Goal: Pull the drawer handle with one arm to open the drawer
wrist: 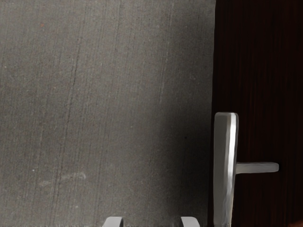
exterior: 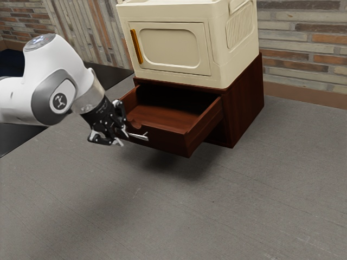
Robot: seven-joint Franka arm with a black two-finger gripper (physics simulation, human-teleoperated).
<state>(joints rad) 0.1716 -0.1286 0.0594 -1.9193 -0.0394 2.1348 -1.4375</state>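
My gripper (exterior: 122, 137) is at the left end of the silver drawer handle (exterior: 139, 136) in the exterior view. Two pale fingertips stand well apart in the wrist view, the gripper (wrist: 152, 222) open with bare floor showing between them. The handle (wrist: 225, 165) lies outside that gap, beyond one fingertip, with its short post running to the dark drawer front (wrist: 265, 94). The reddish-brown drawer (exterior: 168, 142) stands pulled well out of its cabinet (exterior: 246, 103), its inside visible from above.
A cream box (exterior: 217, 65) with a yellow-orange handle (exterior: 136, 46) on its door sits on top of the cabinet. Grey ground (exterior: 162, 216) stretches below and in front of the drawer. Brick walls (exterior: 303, 43) stand behind.
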